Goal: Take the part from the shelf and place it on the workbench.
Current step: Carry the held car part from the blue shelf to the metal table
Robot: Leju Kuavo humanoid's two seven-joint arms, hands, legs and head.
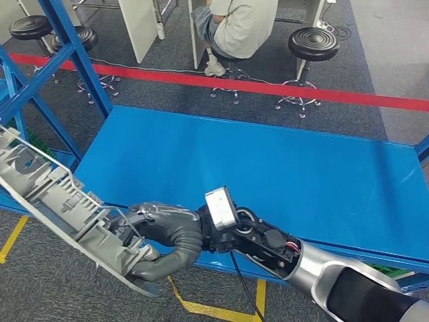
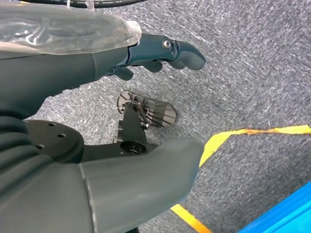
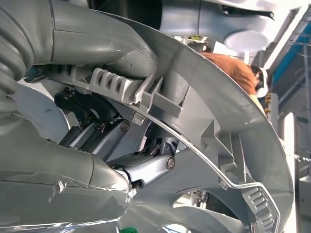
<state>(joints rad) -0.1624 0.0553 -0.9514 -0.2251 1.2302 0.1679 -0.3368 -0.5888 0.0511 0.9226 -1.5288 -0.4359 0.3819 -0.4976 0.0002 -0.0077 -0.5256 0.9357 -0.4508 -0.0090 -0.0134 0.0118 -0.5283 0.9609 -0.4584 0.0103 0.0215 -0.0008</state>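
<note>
Right robot hand (image 1: 169,240) clamped on long grey part (image 1: 60,201), held over floor beside blue counter (image 1: 283,174). Left robot hand (image 2: 110,116) fingers apart, empty.

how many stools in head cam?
4: one stool far left, a second stool behind the blue frame, a third stool far right. The seated person is on the fourth.

The grey part (image 1: 66,201) runs off the head view's left edge, and the right hand (image 1: 167,235) covers its near end. The seated person (image 1: 238,27) is cut off by the top edge.
</note>
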